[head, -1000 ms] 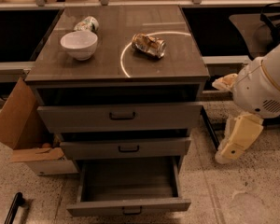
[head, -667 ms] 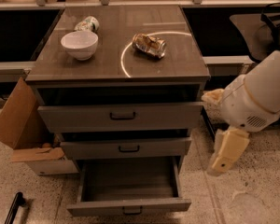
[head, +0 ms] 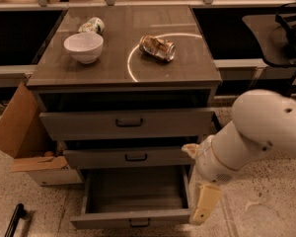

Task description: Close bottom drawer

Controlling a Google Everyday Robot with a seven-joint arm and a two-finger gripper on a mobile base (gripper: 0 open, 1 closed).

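My gripper point(head: 205, 210) hangs lower right, just beside the pulled-out bottom drawer's point(head: 133, 195) right front corner; it's wide open.

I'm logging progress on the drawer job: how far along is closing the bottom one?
Nothing looks done yet: the bottom drawer stands pulled far out, its grey inside showing. In hand: the hand hangs beside the drawer front's right corner; whether it touches cannot be told. Left: pushing the drawer fully in.
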